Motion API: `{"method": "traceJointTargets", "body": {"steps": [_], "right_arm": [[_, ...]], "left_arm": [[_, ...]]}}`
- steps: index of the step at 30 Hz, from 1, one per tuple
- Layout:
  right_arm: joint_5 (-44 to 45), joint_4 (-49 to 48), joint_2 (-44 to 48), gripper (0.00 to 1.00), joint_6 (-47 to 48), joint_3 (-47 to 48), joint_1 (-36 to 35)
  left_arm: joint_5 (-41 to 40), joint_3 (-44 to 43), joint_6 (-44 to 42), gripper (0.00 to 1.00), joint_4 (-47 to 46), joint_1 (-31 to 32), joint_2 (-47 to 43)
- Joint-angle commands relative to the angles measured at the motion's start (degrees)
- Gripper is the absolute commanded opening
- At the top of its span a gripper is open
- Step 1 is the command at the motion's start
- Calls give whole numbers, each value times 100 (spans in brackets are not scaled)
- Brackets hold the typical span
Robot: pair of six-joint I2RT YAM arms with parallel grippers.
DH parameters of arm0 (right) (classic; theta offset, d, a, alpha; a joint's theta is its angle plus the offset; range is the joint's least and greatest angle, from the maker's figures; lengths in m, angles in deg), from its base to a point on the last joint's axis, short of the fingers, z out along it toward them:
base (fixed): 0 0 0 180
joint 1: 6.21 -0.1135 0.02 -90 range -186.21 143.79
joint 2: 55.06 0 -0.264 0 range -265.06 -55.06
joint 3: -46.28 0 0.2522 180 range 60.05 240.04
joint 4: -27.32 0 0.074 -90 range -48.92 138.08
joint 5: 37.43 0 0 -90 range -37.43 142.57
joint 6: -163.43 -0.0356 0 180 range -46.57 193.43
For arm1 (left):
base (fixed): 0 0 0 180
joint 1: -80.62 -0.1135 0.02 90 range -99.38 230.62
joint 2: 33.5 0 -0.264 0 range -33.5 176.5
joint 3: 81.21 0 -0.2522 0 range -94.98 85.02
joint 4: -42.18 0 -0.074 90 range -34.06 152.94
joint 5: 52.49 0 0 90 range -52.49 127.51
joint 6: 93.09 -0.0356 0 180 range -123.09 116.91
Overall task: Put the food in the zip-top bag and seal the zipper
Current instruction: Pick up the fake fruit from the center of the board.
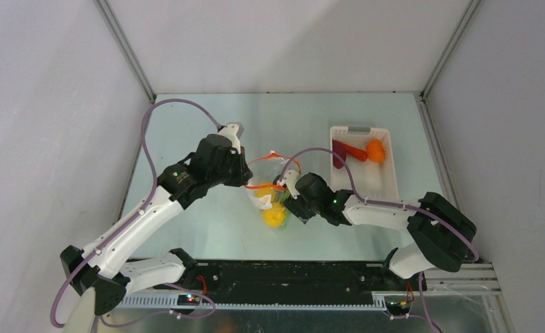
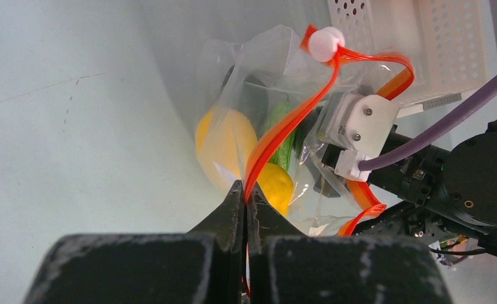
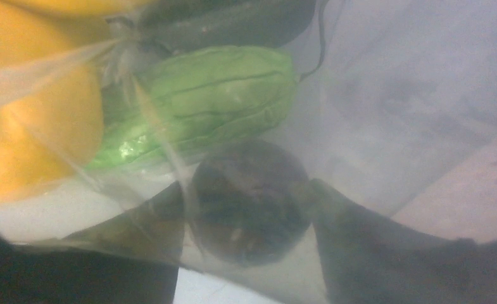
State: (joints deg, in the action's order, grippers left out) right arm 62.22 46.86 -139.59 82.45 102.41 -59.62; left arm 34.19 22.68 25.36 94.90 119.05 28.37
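Observation:
The clear zip-top bag (image 1: 273, 182) hangs between my two grippers at mid table. My left gripper (image 2: 245, 190) is shut on the orange-red zipper (image 2: 283, 126) and holds that edge up; the white slider (image 2: 325, 43) sits at the strip's far end. Two yellow lemons (image 2: 223, 142) (image 2: 277, 183) and a green piece (image 3: 201, 107) lie inside the bag. My right gripper (image 3: 247, 190) reaches into the bag mouth, and a dark round piece (image 3: 249, 218) sits between its fingers, touching both, blurred by plastic film. In the top view the right gripper (image 1: 291, 201) is beside a lemon (image 1: 274, 216).
The white slotted basket (image 1: 384, 182) stands right of the bag and holds a purple piece (image 1: 338, 154), a red chili (image 1: 356, 151) and an orange (image 1: 375, 150). The basket's corner (image 2: 448, 57) is to the right of the bag. Grey walls enclose the table.

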Motion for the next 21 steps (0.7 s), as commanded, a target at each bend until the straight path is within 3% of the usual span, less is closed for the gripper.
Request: {"method": "traceJointTargets", "body": {"steps": [1, 4, 16, 21], "right_arm": [[90, 483, 64, 54, -94, 252, -12], [43, 720, 458, 37, -111, 285, -99], [-127, 1012, 3822, 32, -95, 289, -424], [-618, 31, 4541, 29, -140, 289, -424]], "left_arm": [[-14, -67, -19, 0, -57, -24, -54], [-3, -79, -15, 0, -47, -21, -2], [84, -93, -31, 0, -53, -20, 18], [142, -78, -56, 0, -79, -22, -11]]}}
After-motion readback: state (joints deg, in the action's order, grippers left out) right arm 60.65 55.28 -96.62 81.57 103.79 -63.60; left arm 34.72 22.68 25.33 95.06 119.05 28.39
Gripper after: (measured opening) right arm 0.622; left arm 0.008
